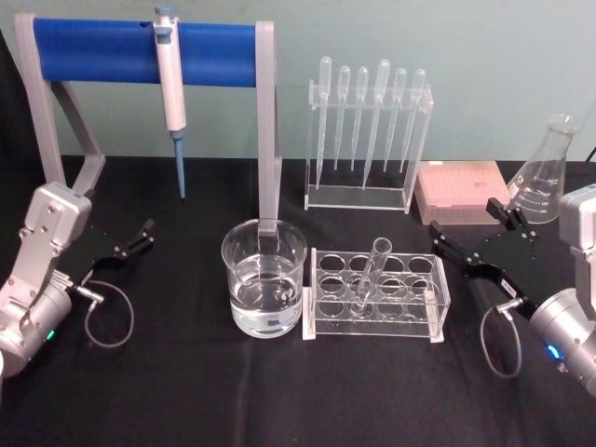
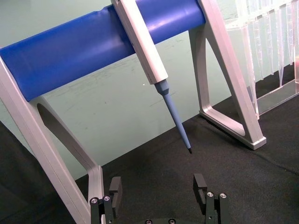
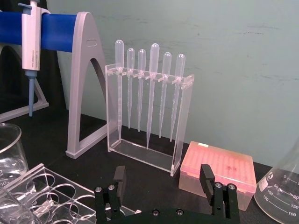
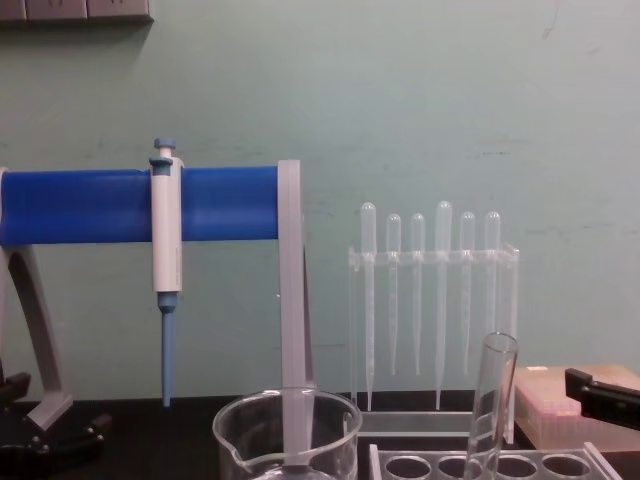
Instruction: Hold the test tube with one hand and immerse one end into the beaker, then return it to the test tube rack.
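The test tube stood tilted in a hole of the clear rack on the black desk, its rimmed mouth leaning up above the rack's top plate. The beaker, partly filled with clear liquid, sat just beside the rack, on the side away from the right gripper. That gripper's jaws were released, spread wide with nothing between them, and they hovered low over the desk near the rack's outer end, the tube a little beyond them toward the beaker. In the right wrist view the same gripper showed its two fingers apart, with the pink tip box and the stand of plastic pipettes ahead of the jaws and a conical flask off to one side.

The left gripper lay parked low at the far side of the desk, well apart from the beaker, its jaws likewise released and holding nothing. Ahead of those jaws stood the blue-barred frame with a micropipette hanging from it.
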